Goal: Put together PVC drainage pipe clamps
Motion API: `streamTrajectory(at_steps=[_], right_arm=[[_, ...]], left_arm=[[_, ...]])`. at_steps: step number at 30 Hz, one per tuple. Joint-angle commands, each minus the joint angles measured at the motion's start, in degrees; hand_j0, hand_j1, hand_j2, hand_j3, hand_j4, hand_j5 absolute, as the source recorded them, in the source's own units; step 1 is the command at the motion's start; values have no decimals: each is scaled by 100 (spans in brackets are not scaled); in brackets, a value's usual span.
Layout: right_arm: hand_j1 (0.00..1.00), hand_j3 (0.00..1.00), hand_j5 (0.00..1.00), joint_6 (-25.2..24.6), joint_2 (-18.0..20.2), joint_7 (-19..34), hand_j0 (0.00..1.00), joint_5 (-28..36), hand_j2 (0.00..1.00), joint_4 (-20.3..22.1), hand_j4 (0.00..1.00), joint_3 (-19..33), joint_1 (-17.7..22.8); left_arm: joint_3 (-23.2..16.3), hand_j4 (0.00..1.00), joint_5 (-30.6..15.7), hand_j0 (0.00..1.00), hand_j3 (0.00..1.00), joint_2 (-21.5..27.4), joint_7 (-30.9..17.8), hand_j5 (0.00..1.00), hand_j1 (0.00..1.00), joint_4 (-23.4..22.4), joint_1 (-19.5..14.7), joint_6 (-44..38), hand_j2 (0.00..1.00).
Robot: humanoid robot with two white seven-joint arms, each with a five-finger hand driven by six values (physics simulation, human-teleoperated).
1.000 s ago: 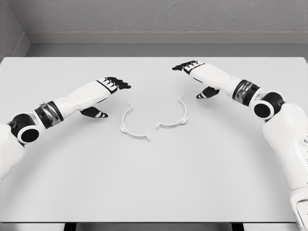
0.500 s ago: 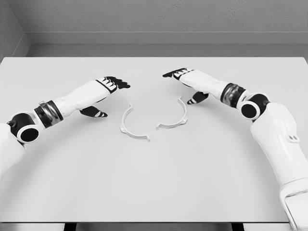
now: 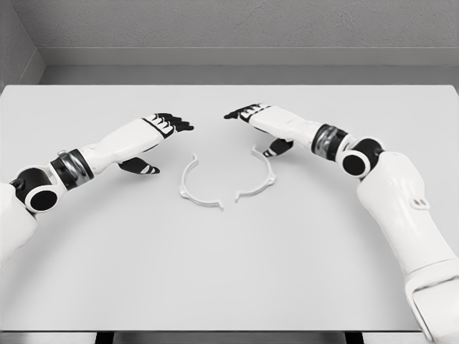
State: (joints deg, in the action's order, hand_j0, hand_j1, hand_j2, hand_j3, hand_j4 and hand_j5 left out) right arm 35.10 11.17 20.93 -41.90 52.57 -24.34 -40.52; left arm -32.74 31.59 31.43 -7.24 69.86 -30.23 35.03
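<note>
Two white half-ring clamp pieces lie flat on the table, their open sides facing each other. The left clamp half [image 3: 192,185] curves from upper right to a tab at lower right. The right clamp half [image 3: 262,177] sits just right of it, with a small gap between their lower ends. My right hand [image 3: 252,129] hovers at the upper end of the right half, fingers spread, thumb touching or nearly touching its top tab. My left hand [image 3: 161,140] is open to the left of the left half, apart from it.
The white table [image 3: 229,272] spans the whole view, with a strip of grey floor between its far edge and a grey wall [image 3: 229,29]. Both forearms reach in low over the tabletop from either side.
My right hand has swept leftward to the top of the right clamp half, which has shifted and turned slightly to the left. The left arm has stayed still.
</note>
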Motion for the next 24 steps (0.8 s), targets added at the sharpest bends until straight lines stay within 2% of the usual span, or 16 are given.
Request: streamTrajectory(at_steps=[1, 6, 7, 9, 12, 13, 14, 16, 17, 18, 19, 21, 22, 24], right_arm=[[100, 100, 100, -10, -88, -1, 100, 41, 100, -1, 100, -71, 0], [100, 100, 100, -12, -79, -10, 100, 59, 100, 25, 100, -54, -70], [100, 100, 100, -20, -71, -10, 100, 77, 100, 34, 100, 34, -97], [100, 100, 100, -12, 35, -1, 100, 129, 100, 87, 100, 544, -158], [100, 100, 100, -20, 210, 25, 100, 165, 100, 622, 100, 1449, -255], [100, 100, 100, -20, 403, 34, 100, 270, 100, 956, 100, 1502, -185], [100, 100, 100, -29, 807, 43, 100, 717, 100, 1431, 100, 1493, -45], [100, 100, 100, -152, 1888, 52, 100, 2000, 100, 2599, 100, 1485, 570], [100, 100, 100, -170, 2565, 43, 100, 2738, 100, 3206, 100, 1520, 1019], [100, 100, 100, -135, 3145, 34, 100, 3319, 100, 3620, 100, 1704, 1449], [100, 100, 100, -100, 3488, 43, 100, 3724, 100, 3980, 100, 2169, 1924], [100, 100, 100, -10, 3858, 43, 100, 4093, 100, 4595, 100, 2943, 2794], [100, 100, 100, -10, 3919, 43, 100, 4199, 100, 4762, 100, 3136, 3163], [100, 100, 100, -10, 3928, 43, 100, 4225, 100, 4780, 100, 3128, 3480]], left_arm=[[5, 100, -39, 100, 100, 3, 4, 100, 100, 1, 0, -3, 100], [-4, 100, -39, 100, 100, -14, 4, 100, 100, 1, 0, -3, 100], [-4, 100, -39, 100, 100, -23, 4, 100, 100, 1, 9, -3, 100], [-4, 100, -39, 100, 100, -23, 4, 100, 100, 1, 9, -3, 100], [-13, 100, -30, 100, 100, -32, 4, 100, 100, 1, 18, -3, 100], [-13, 100, -39, 100, 100, -32, 4, 100, 100, 10, 26, -3, 100], [-21, 100, -39, 100, 100, -32, 4, 100, 100, 10, 44, -3, 100], [-136, 100, -57, 100, 100, -6, 4, 100, 100, 54, 53, -3, 100], [-153, 100, -57, 100, 100, 12, 4, 100, 100, 72, 62, -3, 100], [-153, 100, -66, 100, 100, 29, 4, 100, 100, 107, 53, -3, 100], [-162, 100, -66, 100, 100, 47, 4, 100, 100, 186, 62, -3, 100], [-267, 100, -66, 100, 100, 47, 4, 100, 100, 282, 62, -3, 100], [-276, 100, -66, 100, 100, 56, 4, 100, 100, 431, 62, -3, 100], [-355, 100, -74, 100, 100, 56, 4, 100, 100, 485, 70, -3, 100]])
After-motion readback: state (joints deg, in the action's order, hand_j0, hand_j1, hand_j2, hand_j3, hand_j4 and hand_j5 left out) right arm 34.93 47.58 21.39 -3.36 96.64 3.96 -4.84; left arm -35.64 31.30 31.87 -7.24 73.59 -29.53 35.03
